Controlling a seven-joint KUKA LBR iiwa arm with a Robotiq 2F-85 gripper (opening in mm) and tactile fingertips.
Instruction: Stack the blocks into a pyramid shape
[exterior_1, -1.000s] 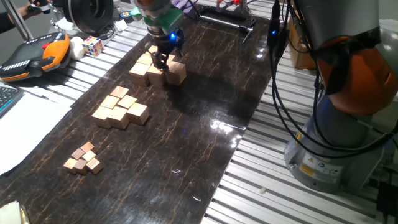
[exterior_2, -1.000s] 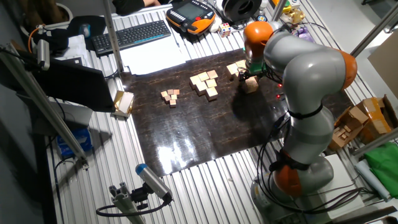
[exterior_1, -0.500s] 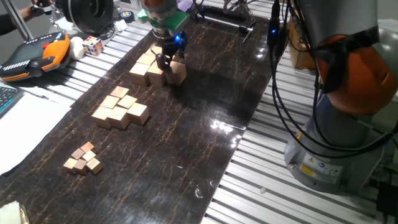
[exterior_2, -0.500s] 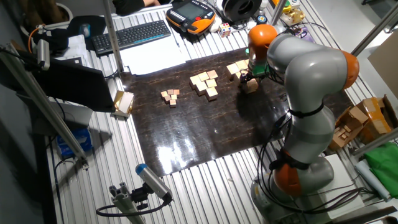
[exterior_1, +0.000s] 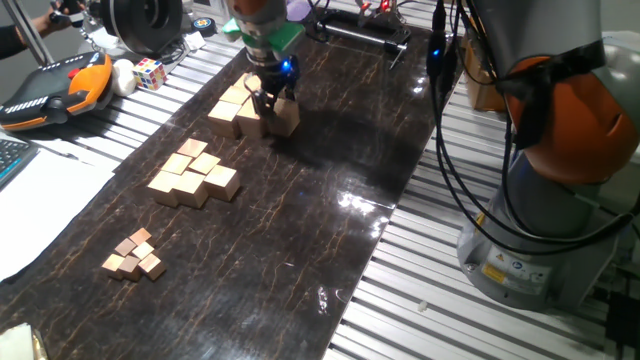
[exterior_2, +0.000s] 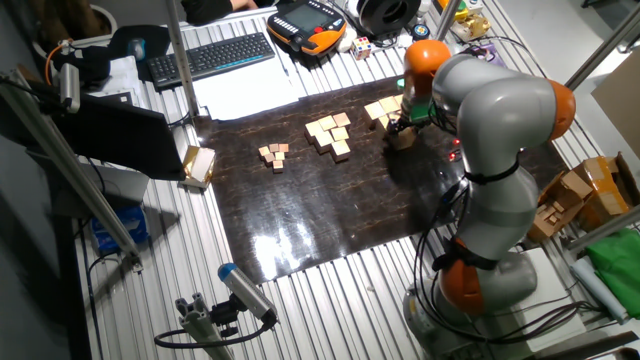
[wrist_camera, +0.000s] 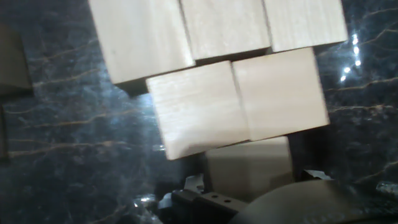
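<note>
We see blocks (wrist_camera: 199, 106) of pale wood, matt, w/ fine grain. Mat (exterior_1: 300, 220) is dark marble-look, glossy, w/ glare spots. Table (exterior_1: 480, 320) is ribbed metal, dull sheen.

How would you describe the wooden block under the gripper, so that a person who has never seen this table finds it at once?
On the dark marble-patterned mat lie three groups of tan cubes; take the group of largest blocks, farthest from the tiny cubes. The block sits at that group's edge toward the mat's middle, directly below the gripper, whose blue light glows above it.

Light-tan blocks (exterior_1: 238, 110), black gold-veined mat (exterior_1: 300, 200)
</note>
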